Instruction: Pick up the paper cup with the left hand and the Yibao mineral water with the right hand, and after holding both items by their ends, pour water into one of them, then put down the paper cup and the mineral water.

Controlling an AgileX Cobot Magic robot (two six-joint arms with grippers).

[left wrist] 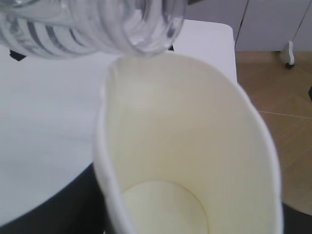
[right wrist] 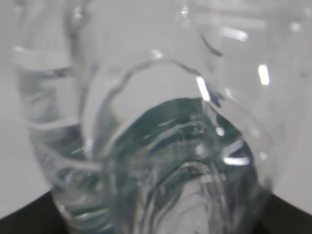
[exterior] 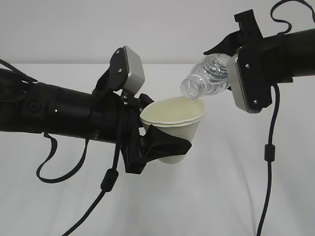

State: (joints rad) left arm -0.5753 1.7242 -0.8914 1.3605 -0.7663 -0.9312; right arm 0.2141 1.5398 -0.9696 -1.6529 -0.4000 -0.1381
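Left tool (exterior: 162, 142) is clamped around the paper cup (exterior: 174, 123), held up mid-scene above the desk (exterior: 221, 196). Right tool (exterior: 231, 59) grips the Yibao mineral water (exterior: 204, 76), tipped with its mouth just over the cup's far rim. I'd keep the mouth centred over the cup and tilt slowly so nothing dribbles over that rim.

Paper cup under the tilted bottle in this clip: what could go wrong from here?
1. The bottle mouth sits at the far rim of the paper cup, not over its middle, so water could run down the outside.
2. The left gripper squeezes the cup's wall; the rim already looks oval in the left wrist view, so it might buckle once filled.
3. The cup is tilted, lowering its safe fill level.
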